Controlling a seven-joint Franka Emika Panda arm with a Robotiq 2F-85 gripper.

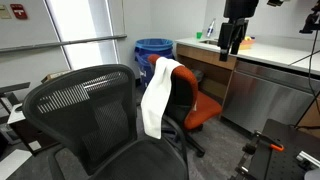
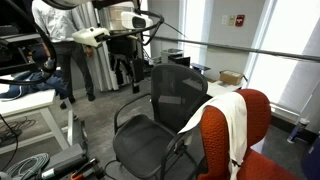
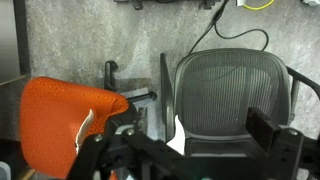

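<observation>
Wrist view shows the gripper (image 3: 175, 5) spread wide and empty, high above the orange chair (image 3: 65, 115) at lower left, whose loosely draped white cloth (image 1: 155, 95) could slip off if a careless descent brushes it.

No writing can be read anywhere. In an exterior view a small red-and-white wall sign (image 2: 238, 19) hangs beside the window, its lettering too small to make out. The blue bin (image 1: 153, 52) shows no legible marking.
</observation>
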